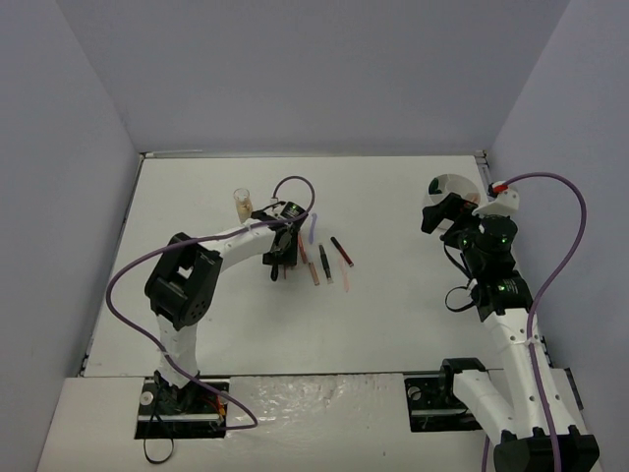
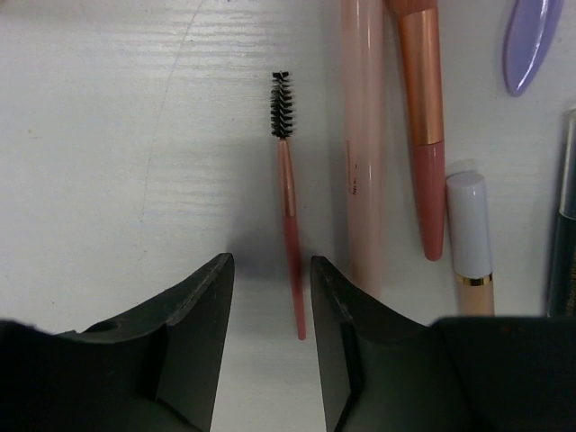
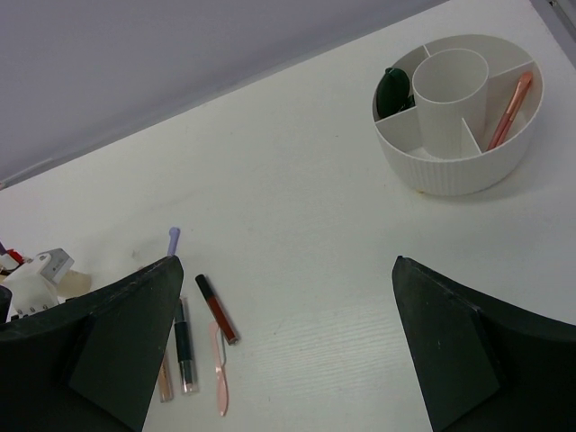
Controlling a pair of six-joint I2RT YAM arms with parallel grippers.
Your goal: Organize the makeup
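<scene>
Several makeup sticks lie in a row at mid-table [image 1: 319, 261]. My left gripper [image 1: 279, 258] is open and low over their left end. In the left wrist view its jaws [image 2: 270, 263] straddle the tail of a thin pink spoolie brush [image 2: 290, 225] without touching it. Beside it lie a pale pink tube [image 2: 363, 144], a rose-gold brush handle [image 2: 423, 108], a white-capped stick [image 2: 471, 243] and a lilac piece [image 2: 531, 40]. A small clear bottle [image 1: 242, 204] stands behind. My right gripper [image 3: 286, 263] is open and empty near the white divided bowl [image 3: 459, 171], which holds dark green discs [image 3: 393, 90] and a pink stick [image 3: 508, 108].
The bowl [image 1: 454, 187] stands at the back right, just behind the right gripper [image 1: 437, 211]. A red-and-black gloss tube [image 3: 217, 310], a black tube [image 3: 184, 346] and a pink razor-like stick [image 3: 220, 378] lie at the row's right end. Grey walls enclose the table.
</scene>
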